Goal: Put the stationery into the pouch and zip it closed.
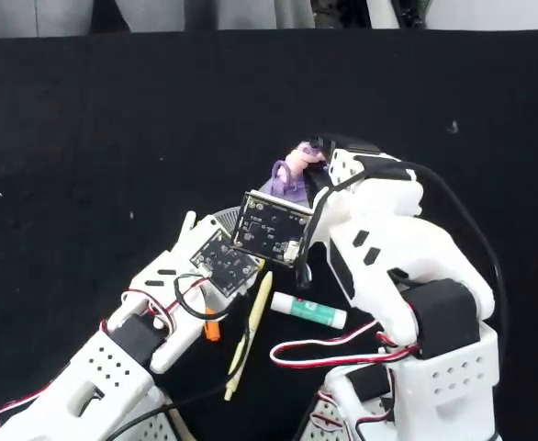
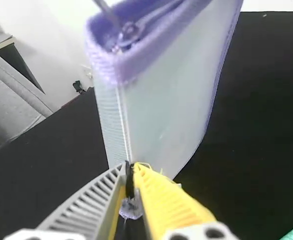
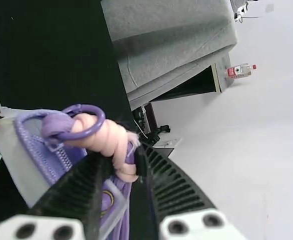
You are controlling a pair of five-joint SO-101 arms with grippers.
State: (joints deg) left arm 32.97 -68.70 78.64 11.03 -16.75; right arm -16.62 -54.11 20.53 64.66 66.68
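The pouch [image 2: 171,100], pale mesh with a purple zipper, is held upright off the table between both arms. My left gripper [image 2: 129,187] is shut on its lower edge. My right gripper [image 3: 136,165] is shut on the pink charm [image 3: 109,137], which hangs with a purple ring [image 3: 81,122] at the zipper's end. In the high view the pouch [image 1: 283,184] and charm [image 1: 301,161] sit above the two wrist boards. A yellow pen [image 1: 251,331] and a white glue stick [image 1: 310,310] with a green label lie on the black table between the arms.
A small orange object [image 1: 212,329] lies beside the left arm [image 1: 131,349]. The right arm's white base [image 1: 425,358] and its looping cables crowd the near right. The black table [image 1: 95,138] stretches far left and far right.
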